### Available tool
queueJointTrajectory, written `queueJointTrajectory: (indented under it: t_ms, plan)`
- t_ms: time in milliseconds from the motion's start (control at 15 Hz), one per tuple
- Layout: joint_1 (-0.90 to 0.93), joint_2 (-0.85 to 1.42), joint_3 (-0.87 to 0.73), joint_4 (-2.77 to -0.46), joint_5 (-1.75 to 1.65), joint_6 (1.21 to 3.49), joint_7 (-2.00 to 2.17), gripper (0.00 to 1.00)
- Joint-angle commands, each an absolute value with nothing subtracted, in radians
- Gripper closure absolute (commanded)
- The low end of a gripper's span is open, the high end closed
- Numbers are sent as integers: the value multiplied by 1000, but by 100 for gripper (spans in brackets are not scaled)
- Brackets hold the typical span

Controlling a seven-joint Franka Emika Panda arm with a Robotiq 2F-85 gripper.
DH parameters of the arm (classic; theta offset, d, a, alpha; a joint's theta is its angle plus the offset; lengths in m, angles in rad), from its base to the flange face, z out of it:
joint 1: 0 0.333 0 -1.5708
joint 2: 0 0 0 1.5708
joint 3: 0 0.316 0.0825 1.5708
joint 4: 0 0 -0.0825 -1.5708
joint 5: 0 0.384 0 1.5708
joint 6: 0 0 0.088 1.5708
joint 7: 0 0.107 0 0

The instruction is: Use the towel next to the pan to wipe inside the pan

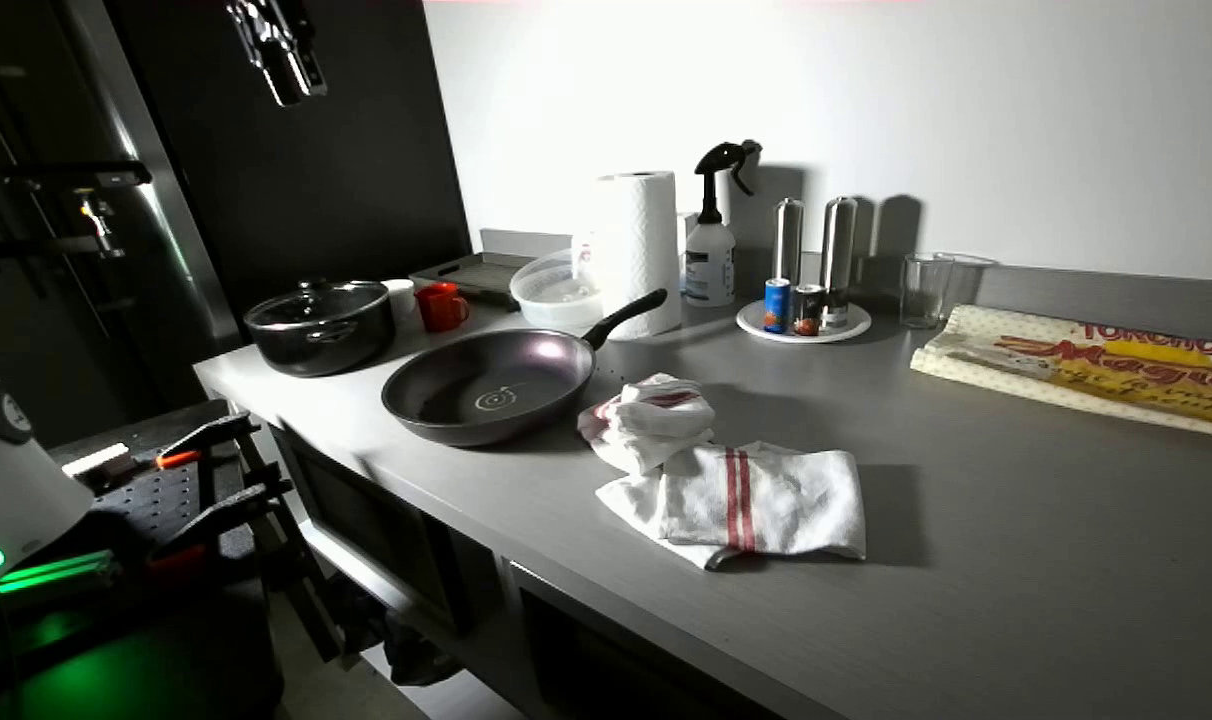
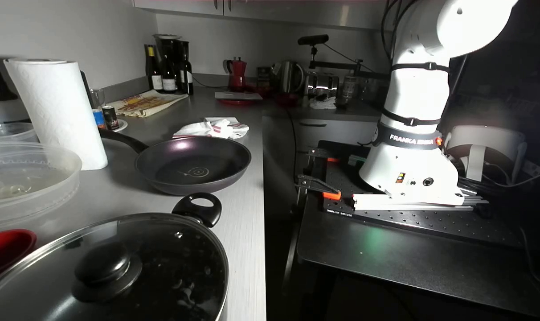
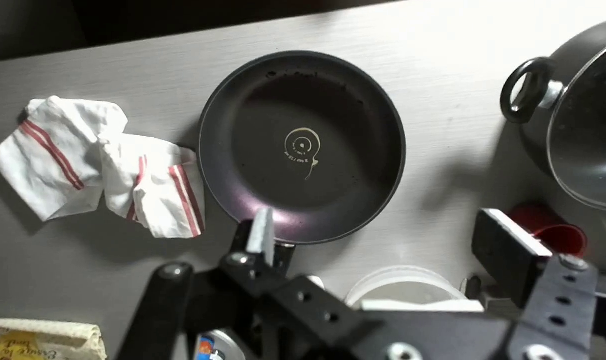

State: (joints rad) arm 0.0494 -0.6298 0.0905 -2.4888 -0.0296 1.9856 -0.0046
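Observation:
The dark frying pan point(image 1: 491, 385) sits on the counter and shows in both exterior views point(image 2: 194, 162) and the wrist view point(image 3: 303, 105). It has dark specks along its inner wall and a pale strand near its centre mark. White cloth with red stripes lies beside it: a bunched towel point(image 1: 651, 415) nearest the pan point(image 3: 153, 185) and a flatter folded towel point(image 1: 766, 500) touching it point(image 3: 58, 155). I cannot tell whether these are one cloth or two. My gripper point(image 3: 383, 232) is open and empty, high above the counter; its tip also shows in an exterior view point(image 1: 291, 85).
A lidded pot point(image 1: 321, 330), red cup point(image 1: 440, 306), clear plastic tub point(image 1: 561, 290) and paper towel roll point(image 1: 636, 255) stand around the pan. A spray bottle point(image 1: 709, 250), plate with shakers point(image 1: 804, 325), glass point(image 1: 926, 290) and yellow cloth point(image 1: 1086, 370) lie farther along.

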Motion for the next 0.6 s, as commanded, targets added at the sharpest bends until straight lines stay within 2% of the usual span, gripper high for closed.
queueJointTrajectory:
  t_ms: [0,533]
  plan:
    - [17,-425,43,-2361,-16,2021,15,0]
    - [-51,-90,-85,-2132,67,2046,-21,0]
